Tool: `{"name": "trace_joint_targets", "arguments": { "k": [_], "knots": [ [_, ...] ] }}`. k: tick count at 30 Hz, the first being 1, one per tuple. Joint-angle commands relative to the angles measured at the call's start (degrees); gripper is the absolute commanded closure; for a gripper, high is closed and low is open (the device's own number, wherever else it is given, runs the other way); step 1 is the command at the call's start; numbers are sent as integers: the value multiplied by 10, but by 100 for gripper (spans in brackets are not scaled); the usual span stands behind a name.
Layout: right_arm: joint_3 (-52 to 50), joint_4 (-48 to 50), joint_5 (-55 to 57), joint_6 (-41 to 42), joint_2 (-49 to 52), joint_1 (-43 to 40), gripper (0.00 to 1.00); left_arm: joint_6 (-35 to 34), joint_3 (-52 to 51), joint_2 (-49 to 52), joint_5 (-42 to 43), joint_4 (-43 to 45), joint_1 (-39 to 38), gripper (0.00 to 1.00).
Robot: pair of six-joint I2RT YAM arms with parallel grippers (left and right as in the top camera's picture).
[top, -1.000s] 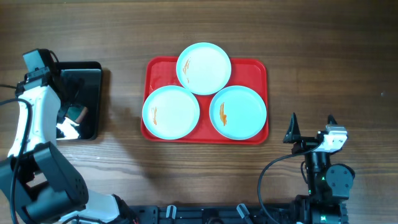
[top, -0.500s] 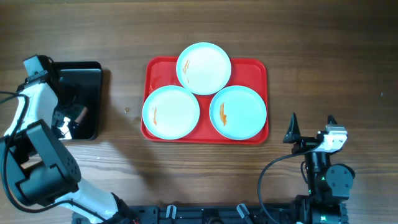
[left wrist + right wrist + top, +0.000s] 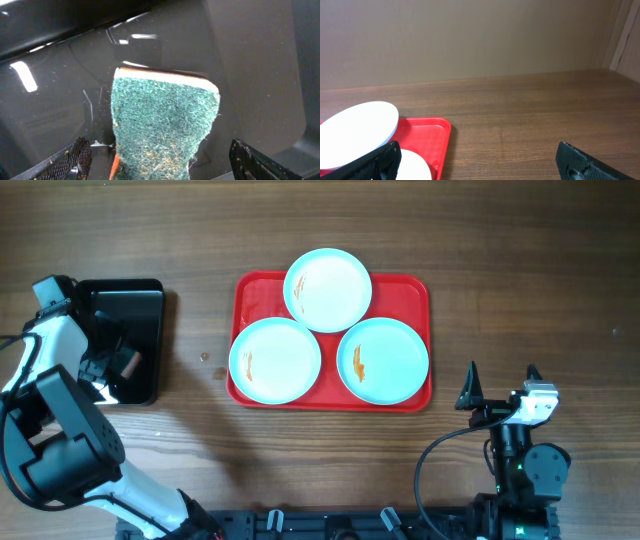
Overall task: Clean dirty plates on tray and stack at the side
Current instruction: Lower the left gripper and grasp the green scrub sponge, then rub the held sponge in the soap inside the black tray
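Overhead: three plates (image 3: 328, 289) sit on the red tray (image 3: 415, 290) at frame centre, one upper, two lower, overlapping at the rims; orange-brown smears show on all three. None is stacked at the side yet. Left gripper (image 3: 108, 366) hangs over the black tray (image 3: 150, 295) at far left, so the plates lie to its right, well apart. Right gripper (image 3: 500, 380) is parked lower right, jaws wide apart and empty, just beyond the red tray's lower right corner and nearer to the lower right plate than the left arm is. The left arm covers most of what lies in the black tray. Left wrist: a green-topped sponge (image 3: 162, 130) lies flat on the glossy black floor, between the fingers (image 3: 77, 155) of the left gripper (image 3: 160, 150). Its long axis runs up the frame, so the jaws straddle its short width. The jaws stand apart, with a gap on each side; no contact seen. The sponge's near end is cut off by the bottom edge, and an orange strip peeks out at lower left. Right wrist: right gripper (image 3: 477, 155) is spread, with bare table (image 3: 530, 110) between its fingers. The red tray's corner and two plate rims (image 3: 357, 130) show at lower left, partly cut off, no smears visible there.
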Motion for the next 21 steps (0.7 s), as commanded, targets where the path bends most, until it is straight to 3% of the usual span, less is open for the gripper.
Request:
{"name": "trace_joint_targets", "arguments": {
  "k": [1, 3, 5, 11, 21],
  "knots": [
    [-3, 3, -9, 4, -2, -3, 0, 7, -4, 7, 14, 5, -2, 14],
    [-3, 3, -9, 4, -2, -3, 0, 7, -4, 7, 11, 5, -2, 16],
    [-3, 3, -9, 4, -2, -3, 0, 7, -4, 7, -4, 2, -2, 27],
    [-3, 3, -9, 4, -2, -3, 0, 7, -5, 7, -29, -7, -2, 37],
    [-3, 3, -9, 4, -2, -3, 0, 8, -12, 7, -29, -10, -2, 39]
  ]
}}
